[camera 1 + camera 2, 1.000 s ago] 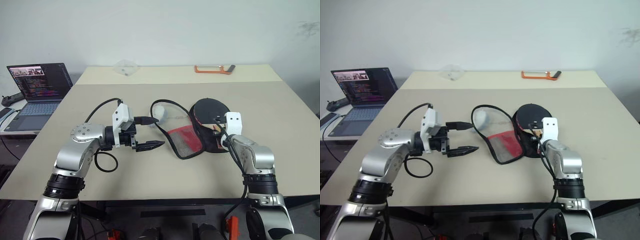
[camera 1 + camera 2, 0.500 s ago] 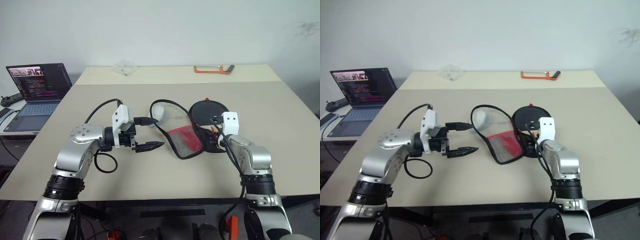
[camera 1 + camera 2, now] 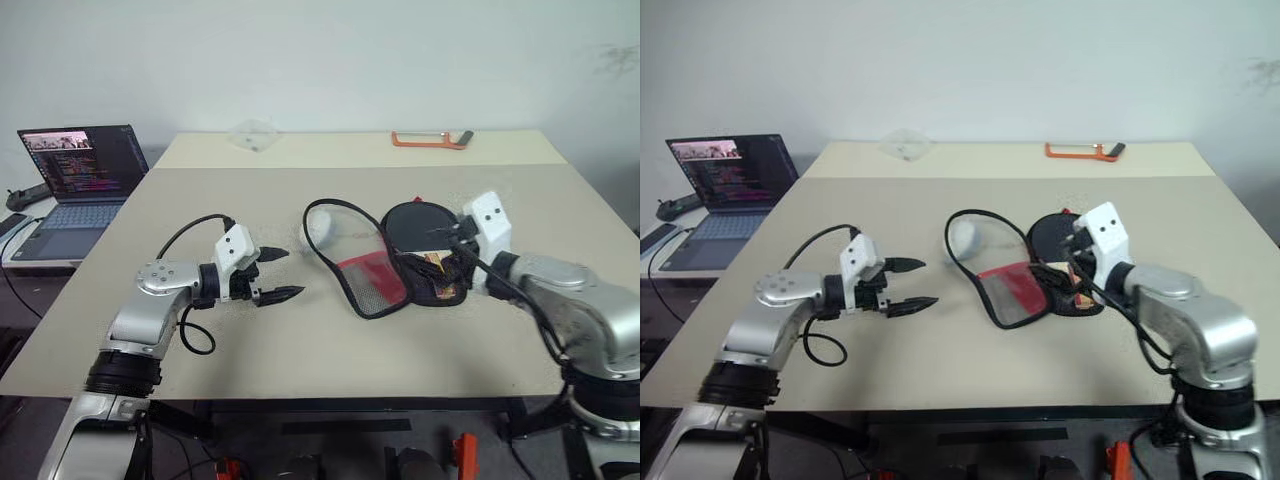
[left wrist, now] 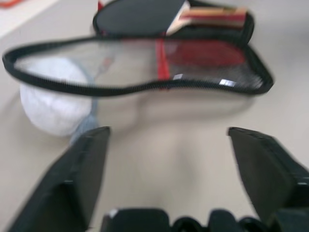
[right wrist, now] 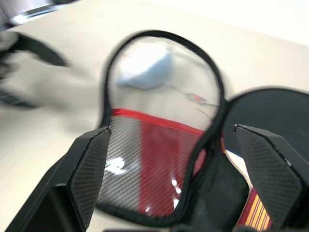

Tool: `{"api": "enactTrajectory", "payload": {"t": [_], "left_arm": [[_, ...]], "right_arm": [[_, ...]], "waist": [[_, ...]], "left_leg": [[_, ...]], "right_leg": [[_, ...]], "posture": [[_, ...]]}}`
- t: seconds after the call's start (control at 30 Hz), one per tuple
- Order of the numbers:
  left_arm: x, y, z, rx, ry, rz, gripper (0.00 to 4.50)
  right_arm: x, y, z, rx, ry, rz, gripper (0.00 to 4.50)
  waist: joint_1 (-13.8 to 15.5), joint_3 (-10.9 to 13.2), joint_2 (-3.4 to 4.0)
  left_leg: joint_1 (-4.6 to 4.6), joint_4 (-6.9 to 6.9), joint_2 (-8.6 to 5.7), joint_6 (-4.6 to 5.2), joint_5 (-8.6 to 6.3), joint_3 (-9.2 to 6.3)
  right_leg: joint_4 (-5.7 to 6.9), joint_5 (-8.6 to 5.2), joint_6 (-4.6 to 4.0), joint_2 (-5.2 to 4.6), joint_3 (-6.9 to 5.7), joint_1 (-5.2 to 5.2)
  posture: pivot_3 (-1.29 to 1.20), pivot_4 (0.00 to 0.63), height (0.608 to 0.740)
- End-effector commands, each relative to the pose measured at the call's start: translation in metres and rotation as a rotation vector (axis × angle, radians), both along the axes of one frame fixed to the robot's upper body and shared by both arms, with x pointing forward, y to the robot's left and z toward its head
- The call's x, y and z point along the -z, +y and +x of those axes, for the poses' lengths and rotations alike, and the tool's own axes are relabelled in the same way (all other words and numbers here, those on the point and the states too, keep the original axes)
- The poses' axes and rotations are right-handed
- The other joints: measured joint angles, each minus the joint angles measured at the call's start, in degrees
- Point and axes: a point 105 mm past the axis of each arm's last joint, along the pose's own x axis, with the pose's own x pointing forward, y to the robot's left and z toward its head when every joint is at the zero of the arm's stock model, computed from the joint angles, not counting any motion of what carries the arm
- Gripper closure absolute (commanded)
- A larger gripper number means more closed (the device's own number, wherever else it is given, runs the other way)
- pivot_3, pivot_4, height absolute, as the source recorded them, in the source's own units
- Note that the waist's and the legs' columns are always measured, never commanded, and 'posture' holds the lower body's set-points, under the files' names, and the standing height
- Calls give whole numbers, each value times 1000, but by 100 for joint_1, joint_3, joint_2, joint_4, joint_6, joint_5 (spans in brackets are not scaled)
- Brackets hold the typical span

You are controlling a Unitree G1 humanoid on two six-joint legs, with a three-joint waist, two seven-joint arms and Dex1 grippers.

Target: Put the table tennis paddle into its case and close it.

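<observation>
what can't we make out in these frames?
- Paddle handle: head views, the right pincer covers part of it; whether it sits fully inside the case is unclear.
- Case zipper pull: too small to find in any view.
- Laptop screen text: too small.
- White lump behind the case's clear panel: blurred, identity unclear.

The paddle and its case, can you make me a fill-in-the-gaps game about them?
1. The table tennis paddle lies in the open case with its handle pointing toward the robot's ____ side.
2. The case's flap is clear on top and ____ lower down.
3. The left claw is ____ and holds nothing.
4. The laptop sits on the robot's ____ side.

Missing words: right; red; open; left
</observation>
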Motion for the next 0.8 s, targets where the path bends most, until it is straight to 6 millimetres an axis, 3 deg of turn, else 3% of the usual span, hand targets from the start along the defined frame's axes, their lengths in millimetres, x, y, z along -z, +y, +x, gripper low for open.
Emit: {"api": "enactTrajectory", "payload": {"t": [0.03, 0.3, 0.47, 0.67, 0.8], "left_arm": [[3, -4, 15, -21, -26, 48, 1633], [15, -39, 42, -21, -9, 20, 4462], [11, -74, 49, 48, -11, -12, 4487], [-58, -152, 55, 212, -122, -159, 4487], [-86, -192, 54, 273, -182, -186, 4487]], "right_arm": [[-18, -3, -21, -116, -44, -18, 0], [-16, -10, -24, -110, -45, -49, 0], [-17, -23, -27, -77, -51, -69, 0], [-11, -66, -37, 34, -2, -148, 0], [-12, -79, -38, 76, -1, -173, 0]], "waist": [[6, 0, -1], [2, 7, -17], [25, 13, -26], [190, 37, -68], [169, 39, -71]], "left_leg": [[0, 0, 0, 0, 0, -1], [-2, 3, 0, -2, 1, 0], [-5, 5, -5, -2, 2, 1], [-48, 29, -7, -12, 8, -16], [-57, 37, -10, -10, 6, -5]], "right_leg": [[0, 0, 0, 0, -1, 1], [2, 1, 1, -3, -1, 1], [1, 1, 2, -7, -2, 0], [0, 2, 4, -7, -26, -12], [-11, 6, 12, -10, -20, -13]], "posture": [[0, 150, 740], [0, 150, 740], [0, 150, 740], [0, 150, 740], [0, 150, 740]]}}
